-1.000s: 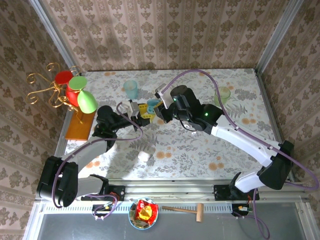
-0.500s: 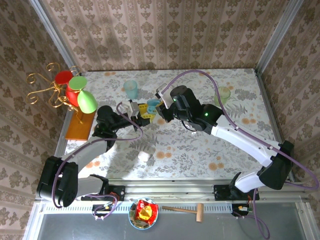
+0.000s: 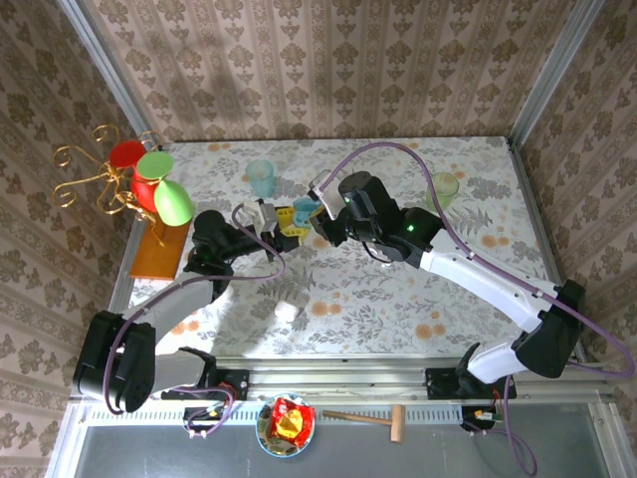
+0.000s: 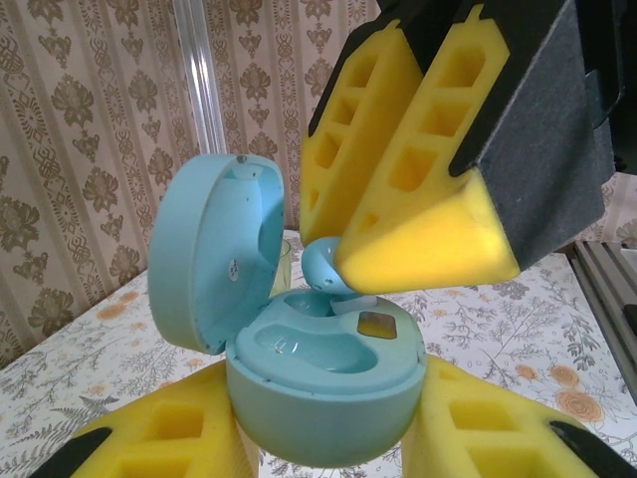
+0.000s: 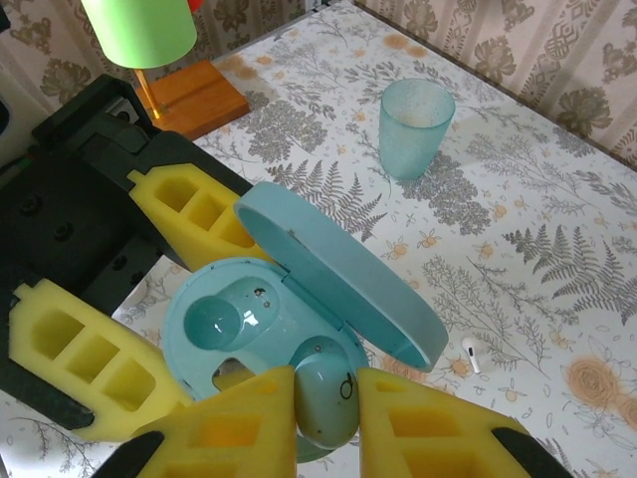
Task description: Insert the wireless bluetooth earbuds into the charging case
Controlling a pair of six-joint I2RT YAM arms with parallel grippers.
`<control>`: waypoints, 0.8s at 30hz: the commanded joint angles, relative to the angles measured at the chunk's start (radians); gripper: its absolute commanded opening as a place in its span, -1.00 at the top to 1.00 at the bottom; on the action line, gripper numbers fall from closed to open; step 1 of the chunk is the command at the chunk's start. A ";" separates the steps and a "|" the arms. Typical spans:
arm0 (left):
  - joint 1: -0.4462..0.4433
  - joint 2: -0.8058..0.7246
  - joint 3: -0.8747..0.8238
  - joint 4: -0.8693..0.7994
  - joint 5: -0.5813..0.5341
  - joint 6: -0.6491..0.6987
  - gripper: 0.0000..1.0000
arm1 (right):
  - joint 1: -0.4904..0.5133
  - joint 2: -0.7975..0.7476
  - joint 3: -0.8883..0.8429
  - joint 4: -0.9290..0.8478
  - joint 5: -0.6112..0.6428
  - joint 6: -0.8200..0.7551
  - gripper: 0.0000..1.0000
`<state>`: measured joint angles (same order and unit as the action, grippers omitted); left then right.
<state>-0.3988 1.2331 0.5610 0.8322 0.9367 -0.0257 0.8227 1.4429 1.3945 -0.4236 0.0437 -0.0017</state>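
Observation:
My left gripper (image 4: 323, 423) is shut on the light blue charging case (image 4: 328, 388), yellow pads on both sides, the lid (image 4: 214, 259) hinged open. My right gripper (image 5: 326, 386) is shut on a light blue earbud (image 5: 330, 390) and holds it at the case's (image 5: 224, 329) near socket, its lower end resting in the rim. The other socket (image 5: 214, 321) is bare and glossy. In the left wrist view the earbud (image 4: 323, 271) shows under the right gripper's pads (image 4: 418, 234). From above, both grippers (image 3: 274, 221) (image 3: 311, 214) meet left of the table's centre.
A tiny white earbud (image 5: 472, 354) lies on the flowered cloth just right of the case. A teal cup (image 3: 261, 177), a green cup (image 3: 444, 187), a stand of red and green glasses (image 3: 149, 184) and a white pebble-like thing (image 3: 287, 311) stand around.
The right arm has shifted very slightly over the case. The left arm and the case have not moved.

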 commanded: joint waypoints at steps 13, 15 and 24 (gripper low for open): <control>-0.002 -0.032 0.019 0.026 0.015 -0.011 0.44 | 0.003 -0.006 0.010 -0.013 -0.032 0.029 0.35; -0.001 -0.031 0.017 0.026 0.015 -0.011 0.44 | 0.003 -0.009 0.011 -0.005 -0.034 0.036 0.30; 0.008 -0.035 0.008 0.032 0.008 -0.011 0.44 | -0.011 -0.134 -0.065 0.100 -0.064 0.084 0.00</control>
<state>-0.3977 1.2285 0.5610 0.8326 0.9379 -0.0257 0.8204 1.3918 1.3556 -0.3939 0.0154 0.0555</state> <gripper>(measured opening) 0.342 0.496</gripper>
